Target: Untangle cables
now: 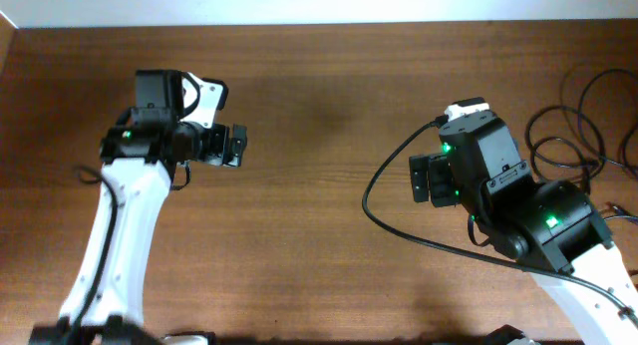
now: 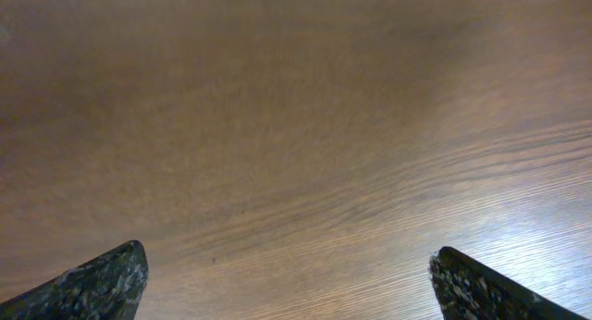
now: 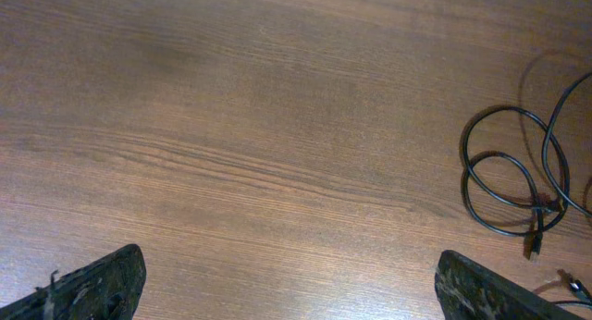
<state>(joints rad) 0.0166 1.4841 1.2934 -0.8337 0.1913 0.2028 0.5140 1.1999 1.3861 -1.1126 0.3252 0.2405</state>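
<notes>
The cables [image 1: 564, 110] are thin black cords lying in overlapping loops on the wooden table at its far right edge. In the right wrist view the loops [image 3: 466, 167] lie at the right, with a small plug end [image 3: 535, 249] below them. My right gripper [image 1: 427, 177] is open and empty, left of the cables and apart from them; its fingertips frame bare wood [image 3: 291, 292]. My left gripper [image 1: 236, 146] is open and empty over the left half of the table, far from the cables; its wrist view [image 2: 289, 288] shows only wood.
A thicker black cable of the right arm [image 1: 384, 207] arcs over the table left of that arm. The table's back edge [image 1: 319, 26] meets a white wall. The bare brown wooden tabletop [image 1: 319, 215] lies between the two arms.
</notes>
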